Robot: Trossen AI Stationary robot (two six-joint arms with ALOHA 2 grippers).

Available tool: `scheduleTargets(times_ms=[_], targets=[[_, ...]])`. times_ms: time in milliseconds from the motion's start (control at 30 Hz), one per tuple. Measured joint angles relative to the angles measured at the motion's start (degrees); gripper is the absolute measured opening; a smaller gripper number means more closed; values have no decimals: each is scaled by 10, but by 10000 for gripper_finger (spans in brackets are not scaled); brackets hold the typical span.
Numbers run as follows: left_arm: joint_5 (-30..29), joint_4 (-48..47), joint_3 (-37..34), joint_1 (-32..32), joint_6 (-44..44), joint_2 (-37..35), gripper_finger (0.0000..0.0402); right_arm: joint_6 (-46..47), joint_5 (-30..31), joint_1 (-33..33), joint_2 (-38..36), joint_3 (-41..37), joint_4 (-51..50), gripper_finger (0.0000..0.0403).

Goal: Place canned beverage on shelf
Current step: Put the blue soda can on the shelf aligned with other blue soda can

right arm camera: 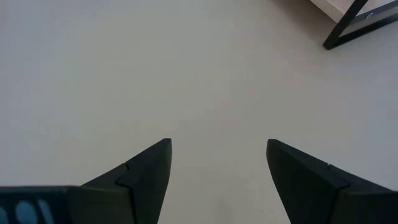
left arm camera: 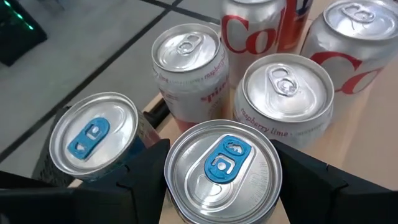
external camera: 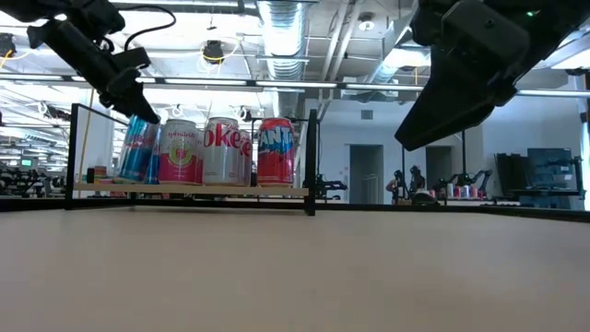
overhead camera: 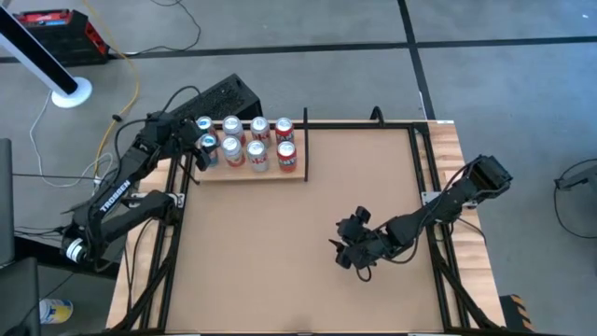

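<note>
Nearest the left wrist camera sits a silver-topped aluminium can with a blue pull-tab (left arm camera: 222,167), and the left claw (left arm camera: 222,186) straddles it, dark fingers (left arm camera: 146,171) hugging both sides, holding the can it is setting down. Looks like the placing step is almost finished. The can stands at the left end of the pale plank shelf with thin black rails (overhead camera: 300,174), front row, beside a second blue-tab can (left arm camera: 93,134) and the pale raspberry-lime can (left arm camera: 285,93).

To do this well, I'd say: keep the can upright, let it settle flat on the wood, open only a little so the fingers don't nudge the neighbours, then lift straight up. From table level the blue can (external camera: 138,148) leans slightly under the claw, so level it first.

Over mid-surface the right claw (overhead camera: 357,250) hangs spread wide and empty above the brown surface (overhead camera: 280,261).

Hard to tell: whether the can's base already touches the shelf, since the wrist view cuts off its lower part. The back row is half hidden too.
</note>
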Motion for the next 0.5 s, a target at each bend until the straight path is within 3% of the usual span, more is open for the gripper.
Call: scheduleTargets(times_ms=[500], targets=[[-40, 1, 0, -18, -1, -5, 259, 1, 0, 0, 0, 0, 0, 286]])
